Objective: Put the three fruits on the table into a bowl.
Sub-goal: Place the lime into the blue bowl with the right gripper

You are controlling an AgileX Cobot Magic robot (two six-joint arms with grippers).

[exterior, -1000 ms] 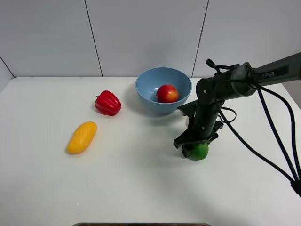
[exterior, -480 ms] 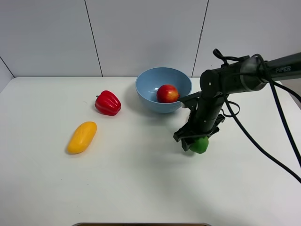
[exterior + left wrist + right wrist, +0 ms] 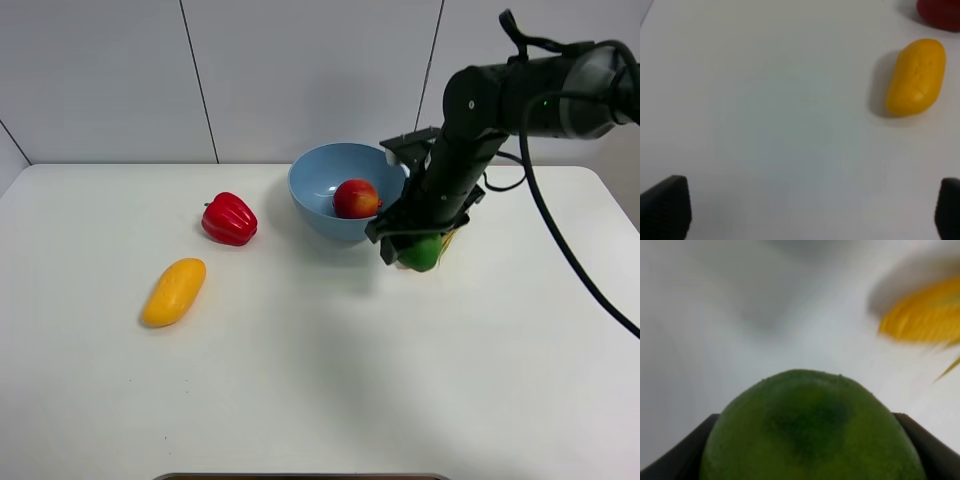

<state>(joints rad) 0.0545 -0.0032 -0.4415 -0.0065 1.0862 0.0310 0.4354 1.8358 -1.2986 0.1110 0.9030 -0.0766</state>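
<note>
My right gripper (image 3: 414,246) is shut on the green lime (image 3: 422,253) and holds it above the table (image 3: 300,380), just right of the light-blue bowl (image 3: 316,180). In the right wrist view the lime (image 3: 810,425) fills the space between the dark fingers (image 3: 682,452). The red-yellow apple (image 3: 356,198) lies inside the bowl. The yellow-orange mango (image 3: 174,291) lies on the table at the left; it also shows in the left wrist view (image 3: 916,77). My left gripper (image 3: 805,215) is open and empty above bare table, apart from the mango.
A red bell pepper (image 3: 229,219) stands left of the bowl and behind the mango. A blurred yellow corn cob (image 3: 920,315) lies on the table beyond the lime, mostly hidden behind the right arm in the high view.
My right gripper has risen off the table with the lime and moved back toward the bowl's right side. The apple, mango and pepper have not moved.
</note>
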